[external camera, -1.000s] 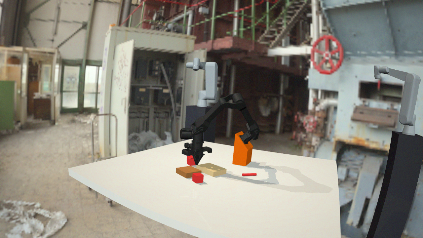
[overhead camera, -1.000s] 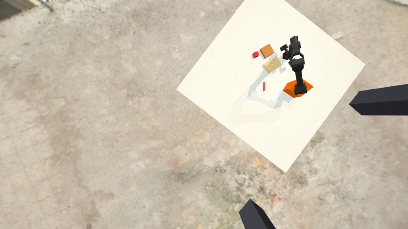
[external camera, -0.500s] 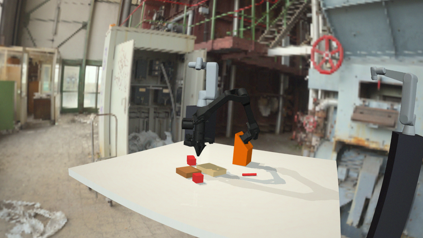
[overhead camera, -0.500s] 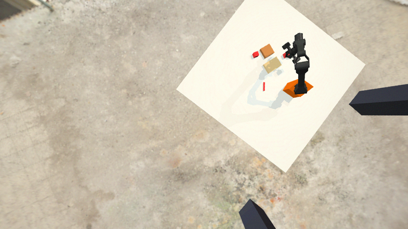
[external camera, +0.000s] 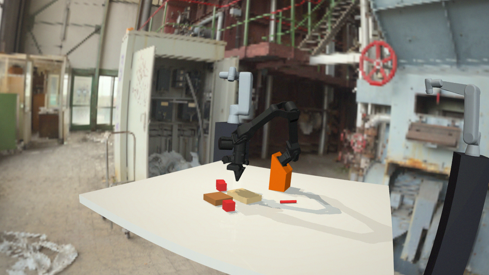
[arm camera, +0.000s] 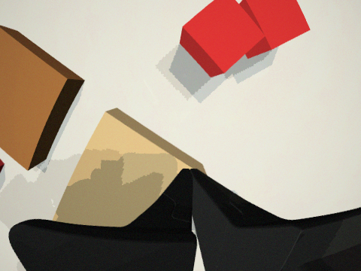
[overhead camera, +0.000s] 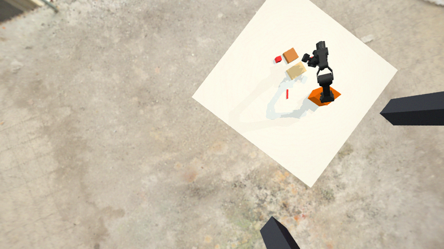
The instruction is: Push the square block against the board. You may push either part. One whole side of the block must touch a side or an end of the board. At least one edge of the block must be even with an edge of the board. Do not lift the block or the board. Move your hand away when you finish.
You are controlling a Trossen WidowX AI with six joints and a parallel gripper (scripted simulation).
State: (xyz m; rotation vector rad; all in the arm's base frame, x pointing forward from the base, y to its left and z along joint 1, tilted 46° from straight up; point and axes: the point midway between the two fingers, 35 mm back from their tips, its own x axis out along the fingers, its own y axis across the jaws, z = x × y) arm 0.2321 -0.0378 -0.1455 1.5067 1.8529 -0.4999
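Note:
The brown square block (overhead camera: 290, 55) (external camera: 217, 197) (arm camera: 34, 90) lies flat on the table. The longer tan board (overhead camera: 295, 70) (external camera: 244, 196) (arm camera: 107, 132) lies flat beside it, with a narrow gap between their facing sides. They do not touch. My gripper (overhead camera: 308, 60) (external camera: 237, 180) (arm camera: 189, 176) is shut and empty, its fingertips pointing down above the table. In the wrist view the tips overlap one corner of the board, and the fingers hide its near part. In the exterior view the tips hang above and behind the board.
Two red cubes (external camera: 221, 186) (arm camera: 222, 34) stand close together near the gripper, mostly hidden in the top view. Another red cube (overhead camera: 278, 58) (external camera: 228, 205) stands beside the block's other side. A thin red stick (overhead camera: 286, 94) (external camera: 288, 201) lies apart from board and orange base (overhead camera: 313, 97) (external camera: 279, 176).

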